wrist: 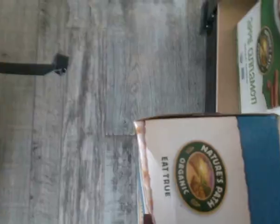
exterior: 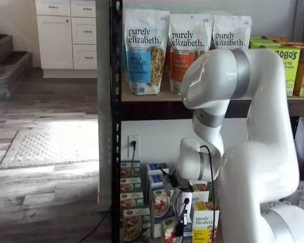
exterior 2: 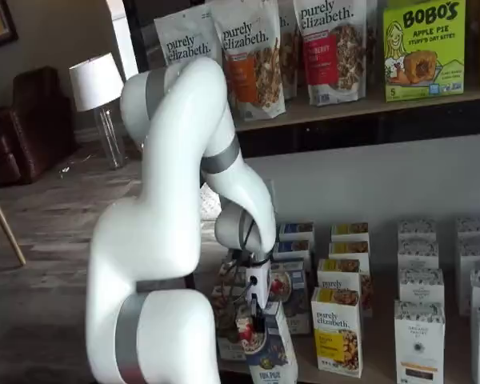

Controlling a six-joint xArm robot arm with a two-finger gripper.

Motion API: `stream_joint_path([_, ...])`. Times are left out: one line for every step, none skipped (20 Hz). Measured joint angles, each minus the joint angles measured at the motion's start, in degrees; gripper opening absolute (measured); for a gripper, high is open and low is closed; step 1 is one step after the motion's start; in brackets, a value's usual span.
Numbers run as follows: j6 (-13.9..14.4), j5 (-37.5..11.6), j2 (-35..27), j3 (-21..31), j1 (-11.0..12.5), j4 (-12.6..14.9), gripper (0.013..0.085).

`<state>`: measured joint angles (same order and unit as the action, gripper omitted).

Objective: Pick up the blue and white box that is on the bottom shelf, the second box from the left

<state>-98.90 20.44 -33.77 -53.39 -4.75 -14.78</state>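
Observation:
The blue and white box [exterior 2: 269,350] stands out in front of its row on the bottom shelf [exterior 2: 378,356], slightly tilted, with a bowl picture on its front. My gripper [exterior 2: 256,322] comes down onto its top, and the black fingers look closed on it. In the wrist view the box's white and blue top [wrist: 210,172] with the Nature's Path logo is close up and hangs over the grey floor. In a shelf view the gripper [exterior: 182,223] shows as a white body with dark fingers, low down among the boxes.
A green box [wrist: 266,51] stands on the tan shelf board beside the held box. Yellow purely elizabeth boxes [exterior 2: 338,332] and white boxes [exterior 2: 420,336] stand to the right. More blue boxes [exterior 2: 294,240] stand behind. A black post [exterior: 115,126] frames the rack's left side.

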Motion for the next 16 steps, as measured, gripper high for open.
stream_joint_path([-0.7, -0.4, 1.4, 1.6, -0.3, -0.9, 0.049])
stream_joint_path([-1.2, -0.6, 2.3, 2.8, -0.4, -1.7, 0.049])
stream_joint_path([-1.6, -0.8, 3.7, 4.3, -0.6, -2.3, 0.049])
stream_joint_path([-2.0, -1.0, 4.8, 5.5, -0.8, -2.9, 0.049])
stream_joint_path([-2.4, -1.0, 5.6, 6.4, -0.9, -3.4, 0.045])
stream_joint_path([-2.5, -0.8, 6.6, 7.4, -1.0, -3.7, 0.045])
stream_joint_path([-2.6, -0.7, 7.5, 8.3, -1.1, -3.9, 0.045])
stream_joint_path([-2.1, -0.8, 8.3, 9.1, -1.2, -3.5, 0.045])
stream_joint_path([-1.3, -0.9, 8.8, 9.6, -1.3, -2.7, 0.045])
stream_joint_path([-0.9, -0.7, 9.5, 10.2, -1.4, -2.4, 0.045])
stream_joint_path([-0.5, -0.6, 10.2, 10.7, -1.6, -2.2, 0.045])
stream_joint_path([-0.1, -0.3, 10.9, 11.2, -1.8, -1.9, 0.045])
stream_joint_path([0.5, 0.2, 11.5, 11.5, -1.9, -1.5, 0.045])
stream_joint_path([1.3, 0.7, 12.1, 11.8, -2.0, -0.7, 0.045])
stream_joint_path([2.5, 1.2, 12.8, 12.2, -2.1, 0.3, 0.045])
stream_joint_path([3.6, 1.5, 13.4, 12.5, -2.3, 1.3, 0.045])
